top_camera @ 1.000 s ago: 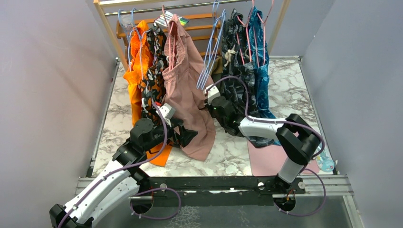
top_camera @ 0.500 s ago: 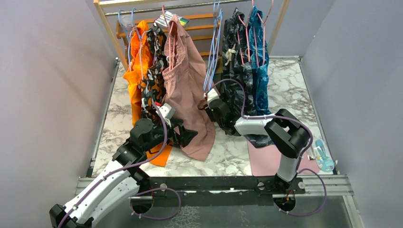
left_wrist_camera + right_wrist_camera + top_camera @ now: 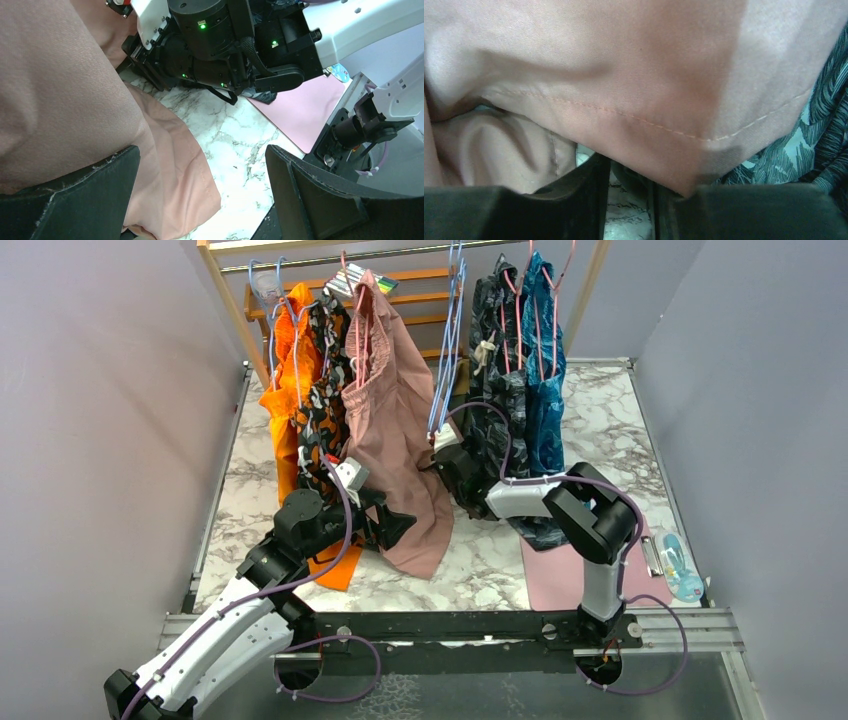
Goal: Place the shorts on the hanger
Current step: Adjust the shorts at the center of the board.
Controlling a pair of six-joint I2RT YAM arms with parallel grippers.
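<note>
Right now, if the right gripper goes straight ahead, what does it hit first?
The dusty-pink shorts: their stitched hem hangs right across the front of the right gripper, apparently very close.

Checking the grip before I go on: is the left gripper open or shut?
Open. The left gripper shows both fingers wide apart, marble table and pink shorts visible between them.

Bright, even light from above fills the overhead view, which is sharp, with soft shadows under the hanging clothes (image 3: 390,430) on the marble table (image 3: 600,430). The left wrist view is clear in the middle, dark and soft along its lower edge. The right wrist view is dimmer: pink cloth (image 3: 624,75) fills it close to the lens, slightly soft and shaded across its middle.
</note>
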